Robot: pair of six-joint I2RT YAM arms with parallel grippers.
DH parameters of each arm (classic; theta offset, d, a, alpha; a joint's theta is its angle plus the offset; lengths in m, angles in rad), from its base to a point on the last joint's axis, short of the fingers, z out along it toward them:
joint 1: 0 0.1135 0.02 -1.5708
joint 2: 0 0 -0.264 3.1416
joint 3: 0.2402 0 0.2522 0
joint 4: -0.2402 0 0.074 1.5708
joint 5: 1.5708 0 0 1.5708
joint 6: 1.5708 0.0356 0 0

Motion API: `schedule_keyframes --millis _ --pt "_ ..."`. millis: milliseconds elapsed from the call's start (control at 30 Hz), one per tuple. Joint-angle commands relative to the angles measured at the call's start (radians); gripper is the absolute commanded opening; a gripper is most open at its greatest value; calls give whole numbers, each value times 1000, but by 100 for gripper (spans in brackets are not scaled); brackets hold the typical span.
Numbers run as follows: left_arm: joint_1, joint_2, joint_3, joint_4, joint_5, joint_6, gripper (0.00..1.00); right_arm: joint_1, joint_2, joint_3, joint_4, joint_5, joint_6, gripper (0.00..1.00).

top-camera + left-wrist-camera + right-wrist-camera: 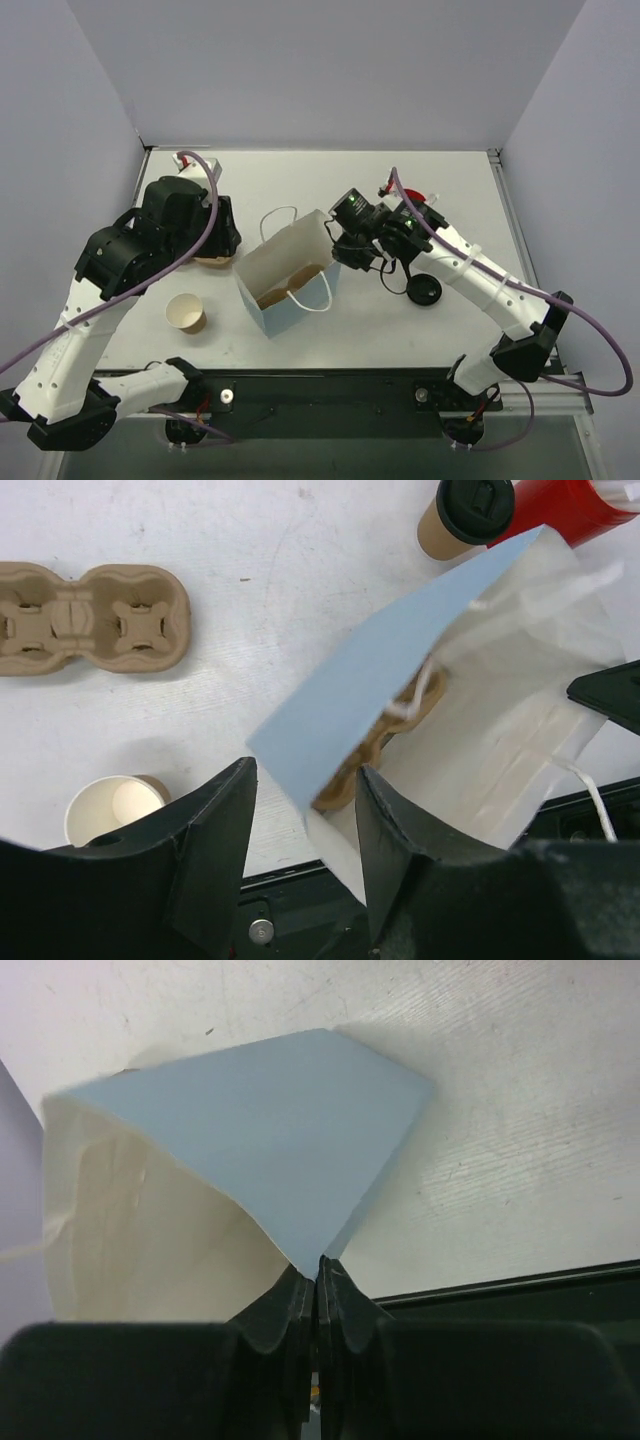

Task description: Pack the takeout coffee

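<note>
The takeout coffee (462, 518), a tan cup with a black lid, stands upright on the table beyond the blue bag (390, 670). In the top view my right arm hides it. The bag (278, 312) stands open mid-table with a brown cup carrier (285, 293) inside. My right gripper (318, 1265) is shut on the bag's right rim corner (270, 1110), pinching the paper. The fingers of my left gripper (305, 775) stand open clear of the bag's left edge, and neither finger presses on the paper.
A red cup (570, 505) stands right beside the coffee. A lidless tan cup (186, 313) sits at the front left. A second carrier (90, 620) lies flat left of the bag. A round black disc (424, 291) shows right of the bag.
</note>
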Motion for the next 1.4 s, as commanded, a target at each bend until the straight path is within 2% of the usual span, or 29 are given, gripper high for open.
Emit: schedule_keyframes --millis 0,100,133,200,233,433,500,733,833,867,967,1033,1067,1167,1367 --pt "7 6 73 -19 -68 68 55 -29 11 100 -27 -10 -315 0" --pt "10 12 76 -31 -114 65 58 -68 40 178 -4 -94 -589 0" --pt "16 16 78 -33 -112 63 58 -77 57 216 -1 -177 -758 0" --pt "20 28 81 -40 -111 49 59 -129 66 244 -9 -277 -876 0" --pt "23 32 84 -40 -94 48 59 -149 83 275 -15 -377 -968 0" --pt "34 54 145 -5 18 46 60 -209 193 474 -134 -507 -1206 0" --pt "39 59 154 16 65 52 60 -204 233 551 -180 -533 -1232 0" --pt "46 45 92 24 188 45 61 -145 350 628 -188 -504 -1271 2" --pt "50 10 21 41 234 23 61 -129 361 639 -187 -480 -1242 21" --pt "50 -3 0 47 245 13 61 -128 359 640 -184 -471 -1229 31" --pt "50 -15 -25 81 276 -3 62 -131 343 642 -178 -438 -1197 42" --pt "50 -12 -34 113 285 -6 63 -138 324 648 -164 -418 -1165 45" --pt "50 -4 -31 122 285 -4 63 -149 318 651 -158 -405 -1151 50" --pt "50 9 -33 167 276 15 63 -174 298 662 -141 -372 -1108 58" --pt "50 75 -19 165 199 54 64 -201 267 675 -130 -314 -1067 60"
